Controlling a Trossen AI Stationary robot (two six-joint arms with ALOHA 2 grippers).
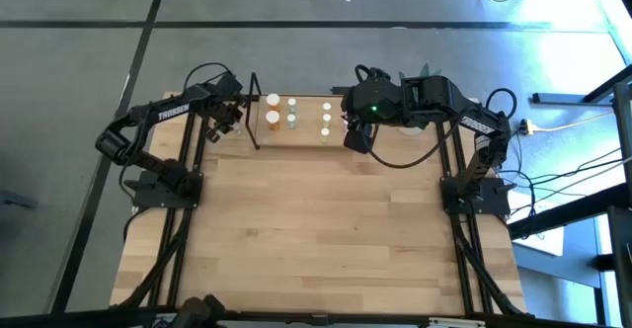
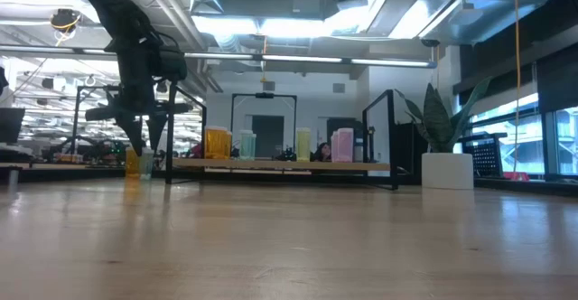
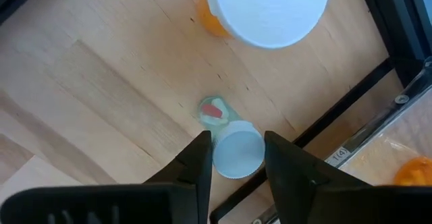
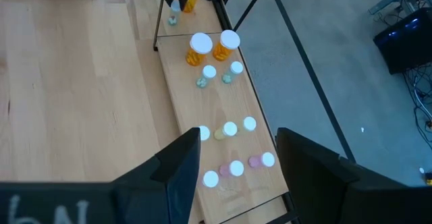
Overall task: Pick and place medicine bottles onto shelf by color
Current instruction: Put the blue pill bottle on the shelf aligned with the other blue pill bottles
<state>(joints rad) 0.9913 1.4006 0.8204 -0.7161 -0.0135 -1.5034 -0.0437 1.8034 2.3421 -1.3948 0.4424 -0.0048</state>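
A tiny pale-green medicine bottle (image 3: 214, 110) with a white cap stands on the table just left of the shelf (image 1: 308, 128), beside a larger orange bottle (image 3: 209, 18). My left gripper (image 3: 236, 140) comes down over the small bottle with a finger on each side of its cap. The shelf's wooden board holds two orange bottles (image 4: 200, 48) and several small white-capped ones (image 4: 229, 128), sorted into orange, green, yellow and pink groups in the low view. My right gripper (image 4: 239, 143) hangs open above the shelf's right end, holding nothing. My left gripper has the small bottle's white cap (image 3: 237, 162) between its two fingers, one finger against each opposite side of the cap. The fingers come from above, pointing steeply down. The bottle stands upright with its base on the table.
The shelf's black loop (image 1: 255, 111) rises right beside my left gripper, and a black frame bar (image 3: 351, 109) runs close to the small bottle. A white plant pot (image 2: 447, 170) stands at the far right. The near half of the table (image 1: 316, 239) is bare wood.
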